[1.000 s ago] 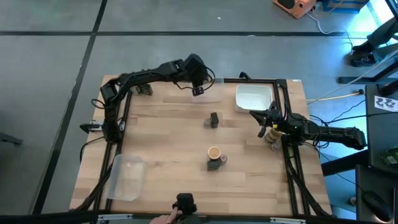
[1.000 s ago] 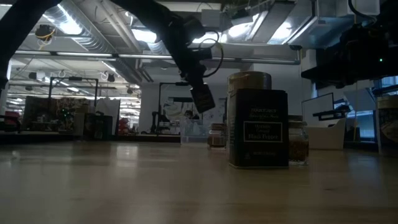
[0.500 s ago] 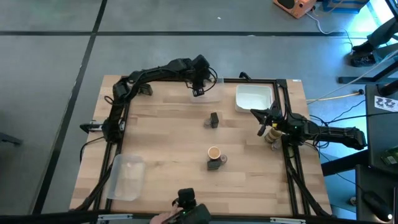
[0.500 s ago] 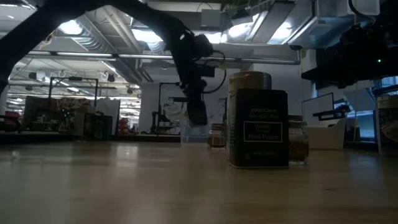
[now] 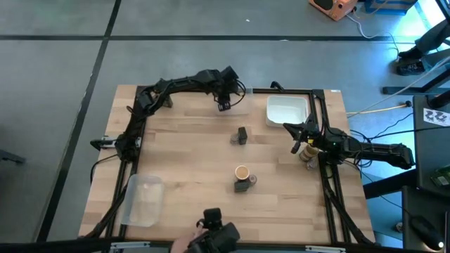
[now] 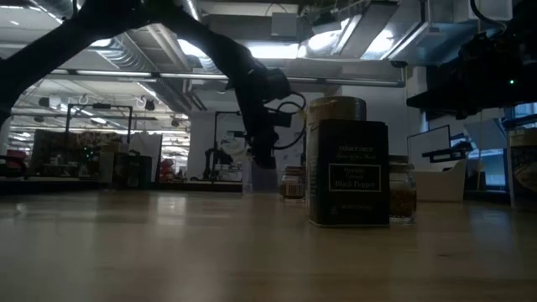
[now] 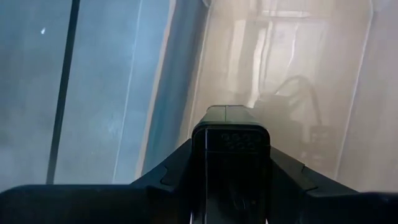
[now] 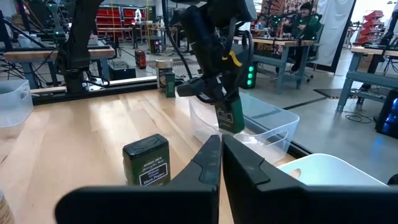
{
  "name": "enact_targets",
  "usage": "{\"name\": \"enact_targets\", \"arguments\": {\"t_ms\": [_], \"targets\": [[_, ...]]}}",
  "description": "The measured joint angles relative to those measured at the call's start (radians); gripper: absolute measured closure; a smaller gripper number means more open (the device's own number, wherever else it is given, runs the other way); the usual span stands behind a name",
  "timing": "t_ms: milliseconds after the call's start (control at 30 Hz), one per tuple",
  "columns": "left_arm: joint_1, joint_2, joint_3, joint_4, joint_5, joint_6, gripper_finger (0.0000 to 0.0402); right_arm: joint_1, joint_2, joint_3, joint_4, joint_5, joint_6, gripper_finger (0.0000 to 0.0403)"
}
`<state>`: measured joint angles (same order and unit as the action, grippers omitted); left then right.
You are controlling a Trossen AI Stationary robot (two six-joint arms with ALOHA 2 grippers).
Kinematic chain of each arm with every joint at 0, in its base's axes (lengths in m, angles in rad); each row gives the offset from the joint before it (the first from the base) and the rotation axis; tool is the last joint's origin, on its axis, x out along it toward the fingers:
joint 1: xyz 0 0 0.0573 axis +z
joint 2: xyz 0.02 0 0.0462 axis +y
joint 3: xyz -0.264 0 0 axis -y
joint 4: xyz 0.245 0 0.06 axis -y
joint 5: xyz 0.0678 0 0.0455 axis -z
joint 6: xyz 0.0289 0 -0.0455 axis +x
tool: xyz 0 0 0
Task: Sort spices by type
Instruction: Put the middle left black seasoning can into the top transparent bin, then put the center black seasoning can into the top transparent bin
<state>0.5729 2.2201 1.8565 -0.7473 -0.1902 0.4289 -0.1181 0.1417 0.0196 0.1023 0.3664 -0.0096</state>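
Note:
My left gripper (image 5: 223,104) is at the table's far edge, shut on a dark boxy jar (image 8: 231,118) over a clear plastic tray (image 8: 261,127). My right gripper (image 8: 221,155) is shut and waits near the right edge, touching nothing. Another dark boxy jar (image 5: 242,135) stands on its base mid-table. Nearer the near edge stand a tan-topped round jar (image 5: 241,172), a dark boxy jar (image 5: 242,185) and a tiny jar (image 5: 252,180) close together. Two more jars stand beside the right arm. My left gripper pinches the dark boxy jar by its upper end (image 8: 225,104) between the two fingers, coming from above and pointing down. The jar hangs upright below the fingers, within the clear tray's walls; whether its base touches the tray floor, I cannot tell.
A white rectangular tray (image 5: 287,111) sits at the far right, next to the clear tray. A second clear tray (image 5: 144,200) lies at the near left corner. Two jars (image 5: 165,102) stand at the far left edge. A person's hand (image 5: 188,244) shows at the near edge.
My left gripper has come down toward the clear tray at the far edge, carrying the dark boxy jar. It has turned from a slant to pointing more steeply down, so the jar now hangs upright and lower.

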Motion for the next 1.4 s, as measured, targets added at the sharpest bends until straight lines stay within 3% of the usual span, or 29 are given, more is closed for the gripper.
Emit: {"name": "enact_targets", "arguments": {"t_ms": [300, 733, 1100, 1233, 1400], "targets": [[0.004, 0.003, 0.0, 0.007, -0.003, -0.007, 0.0265, 0.0, 0.0, 0.0, 0.0, 0.0, 0.0, 0.0386], [-0.003, -0.008, 0.051, -0.049, -0.023, 0.02, 0.0165, 0.0, 0.0, 0.0, -0.001, 0.0, 0.0, 0.0386], [-0.055, -0.03, 0.23, -0.147, -0.023, 0.008, 0.0158, 0.0, 0.0, 0.0, -0.023, 0.008, 0.0, 0.0386], [-0.099, -0.03, 0.256, -0.152, -0.024, -0.011, 0.0158, 0.0, 0.0, 0.0, -0.026, 0.009, -0.001, 0.0386], [-0.177, -0.03, 0.264, -0.169, -0.023, 0.073, 0.0158, 0.0, 0.0, 0.0, -0.027, 0.009, -0.003, 0.0386]]}}
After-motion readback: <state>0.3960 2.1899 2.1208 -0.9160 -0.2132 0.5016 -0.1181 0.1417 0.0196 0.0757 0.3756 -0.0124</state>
